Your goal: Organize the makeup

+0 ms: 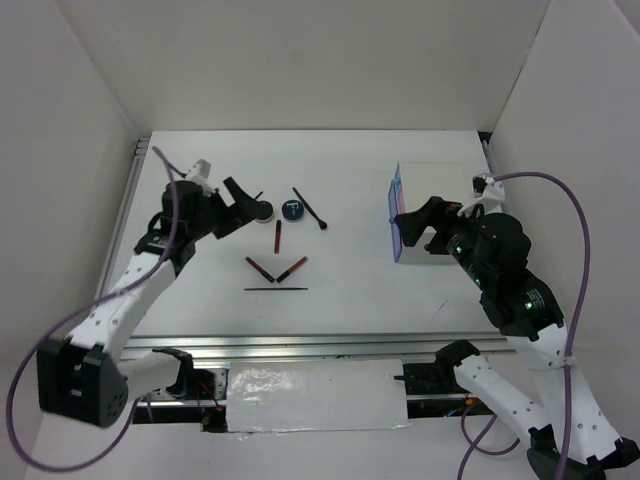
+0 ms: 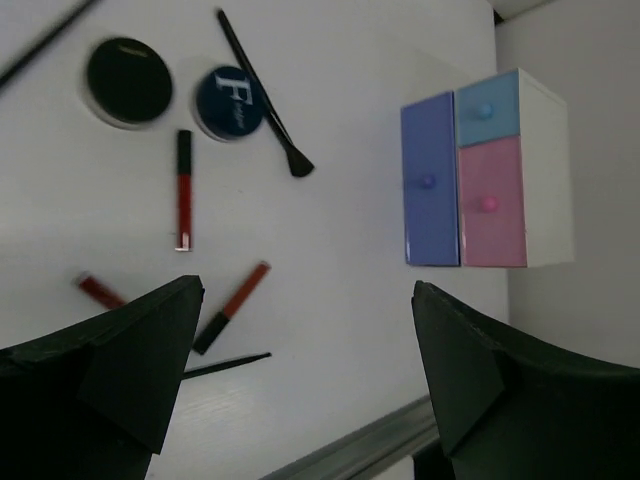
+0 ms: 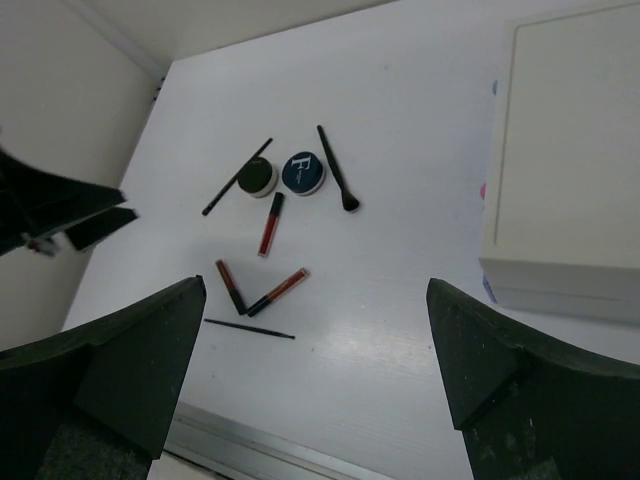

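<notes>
The makeup lies left of the table's middle. A black compact (image 1: 263, 211) and a blue-topped compact (image 1: 292, 210) sit side by side, with a black brush (image 1: 310, 208) to their right. A thin black pencil (image 3: 237, 177) lies against the black compact. Three red-and-black sticks (image 1: 277, 236) (image 1: 260, 269) (image 1: 292, 269) lie nearer, and another thin pencil (image 1: 276, 290) lies nearest. My left gripper (image 1: 238, 205) is open and empty just left of the black compact. My right gripper (image 1: 415, 225) is open and empty beside the drawer box. The items also show in the left wrist view (image 2: 184, 190).
A white box with blue and pink drawers (image 1: 430, 215) stands at the right, drawer fronts facing left; it shows in both wrist views (image 2: 487, 170) (image 3: 570, 170). White walls enclose the table. A metal rail (image 1: 300, 342) runs along the near edge.
</notes>
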{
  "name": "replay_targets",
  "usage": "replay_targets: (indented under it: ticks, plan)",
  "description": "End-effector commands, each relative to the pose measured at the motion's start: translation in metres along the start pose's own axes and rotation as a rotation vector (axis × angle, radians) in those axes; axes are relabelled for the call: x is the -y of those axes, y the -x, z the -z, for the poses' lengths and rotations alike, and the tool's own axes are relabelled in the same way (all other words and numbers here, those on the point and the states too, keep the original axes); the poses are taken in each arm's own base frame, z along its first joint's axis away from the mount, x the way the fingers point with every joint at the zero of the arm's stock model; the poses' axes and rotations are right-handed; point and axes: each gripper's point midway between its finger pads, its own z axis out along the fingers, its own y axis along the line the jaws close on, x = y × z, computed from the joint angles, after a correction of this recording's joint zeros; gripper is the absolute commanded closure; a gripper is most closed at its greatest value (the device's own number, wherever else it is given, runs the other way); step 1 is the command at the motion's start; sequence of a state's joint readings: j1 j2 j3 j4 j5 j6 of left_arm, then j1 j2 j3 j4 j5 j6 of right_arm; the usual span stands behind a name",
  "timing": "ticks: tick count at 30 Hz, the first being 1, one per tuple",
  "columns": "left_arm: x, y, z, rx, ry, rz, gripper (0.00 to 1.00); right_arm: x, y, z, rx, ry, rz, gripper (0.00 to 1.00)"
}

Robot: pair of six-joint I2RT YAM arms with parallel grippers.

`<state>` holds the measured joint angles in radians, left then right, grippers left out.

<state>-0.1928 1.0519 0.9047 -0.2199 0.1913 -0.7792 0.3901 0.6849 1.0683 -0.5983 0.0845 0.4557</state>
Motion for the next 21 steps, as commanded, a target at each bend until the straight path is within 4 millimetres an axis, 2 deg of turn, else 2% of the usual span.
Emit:
replay_targets:
  ticks: [1,2,3,4,5,7,8,9,11,16,17,18,19,20,21]
  plan:
    - [0.069,-0.014,-0.033,-0.111,-0.369,0.095,0.01,-0.024,0.006,-0.007,0.025,0.129,0.016,0.0]
    - [0.091,-0.013,-0.041,-0.119,-0.421,0.077,0.01,-0.022,0.004,-0.008,0.017,0.12,0.016,0.0]
    - [0.087,-0.026,-0.066,-0.168,-0.404,0.082,0.01,-0.02,0.002,-0.009,0.011,0.113,0.019,0.0]
    - [0.093,-0.031,-0.075,-0.182,-0.419,0.077,0.01,-0.018,0.001,-0.009,0.011,0.104,0.016,0.0]
    - [0.103,-0.04,-0.098,-0.208,-0.442,0.068,0.01,-0.018,0.002,-0.008,0.023,0.109,0.012,0.0]
    - [0.116,-0.051,-0.12,-0.249,-0.489,0.061,0.01,-0.015,-0.003,-0.009,0.026,0.102,0.003,0.0]
    - [0.141,-0.046,-0.126,-0.265,-0.558,0.035,0.01,-0.014,-0.002,-0.008,0.037,0.097,0.001,0.0]
    - [0.13,-0.063,-0.153,-0.324,-0.533,0.057,0.01,-0.013,-0.002,-0.006,0.041,0.096,-0.001,0.0]
    - [0.14,-0.068,-0.18,-0.344,-0.577,0.061,0.01,-0.01,0.0,0.0,0.045,0.083,0.002,0.0]
    - [0.161,-0.075,-0.22,-0.358,-0.647,0.072,0.02,-0.008,0.001,0.012,0.068,0.089,0.016,0.01]
    - [0.175,-0.069,-0.224,-0.348,-0.692,0.063,0.03,-0.008,0.002,0.014,0.073,0.089,0.018,0.02]
    - [0.174,-0.079,-0.236,-0.375,-0.722,0.082,0.04,-0.008,0.003,0.016,0.081,0.09,0.021,0.02]
    - [0.178,-0.079,-0.239,-0.374,-0.755,0.085,0.04,-0.008,0.003,0.017,0.081,0.093,0.021,0.03]
    - [0.193,-0.075,-0.238,-0.363,-0.817,0.078,0.02,-0.01,0.004,0.019,0.086,0.101,0.021,0.04]
    - [0.188,-0.086,-0.248,-0.384,-0.835,0.087,0.01,-0.012,0.003,0.02,0.081,0.12,0.017,0.04]
